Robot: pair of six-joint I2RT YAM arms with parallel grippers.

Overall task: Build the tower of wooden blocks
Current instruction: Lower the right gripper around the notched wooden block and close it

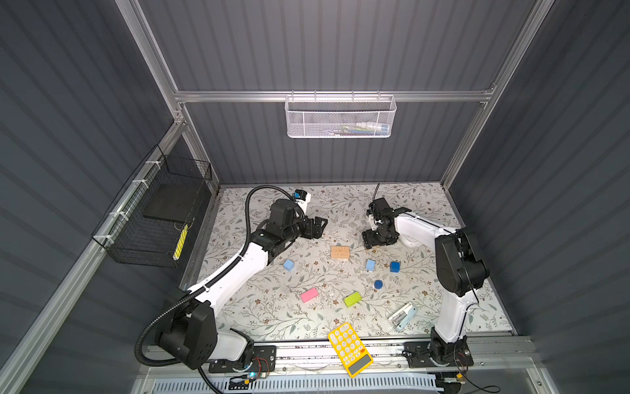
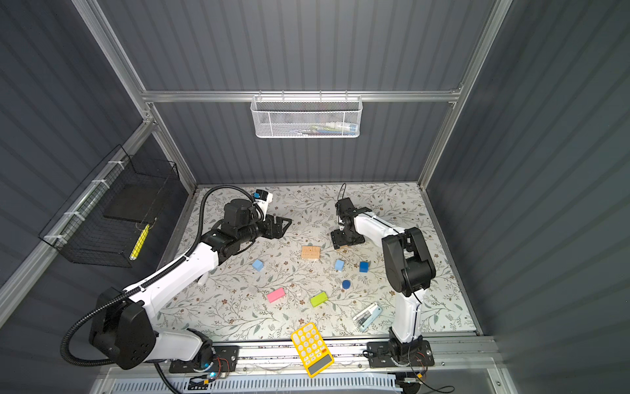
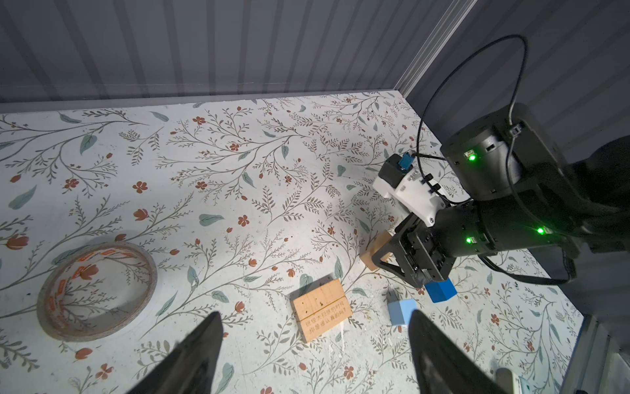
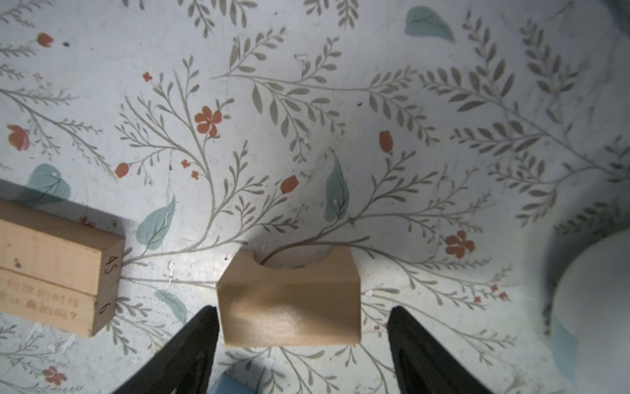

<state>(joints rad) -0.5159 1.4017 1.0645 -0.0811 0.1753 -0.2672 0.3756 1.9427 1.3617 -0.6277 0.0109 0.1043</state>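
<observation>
Tan wood sits within my right gripper [image 4: 301, 308] — a notched tan block [image 4: 289, 300] on the floral mat [image 4: 341, 102], jaws spread, one finger just beside it, the other apart. Two tan bars [image 4: 51, 259] lie flush nearby. My left gripper [image 3: 315, 314] hangs wide, empty — further out, pink bar [image 1: 309, 295], green bar [image 1: 352, 299] and blue blocks [image 1: 370, 265] lie scattered singly.

Place: robot lab cell | Signs: aluminium frame [image 1: 221, 96], grey panels [image 1: 306, 44] — arms [image 1: 235, 273] on rail [image 1: 385, 348]

Both top views: high, looking down on whole table [image 1: 341, 204]. Wrist views: right close, low, left higher, wide; share paired tan bars [image 3: 320, 308].
</observation>
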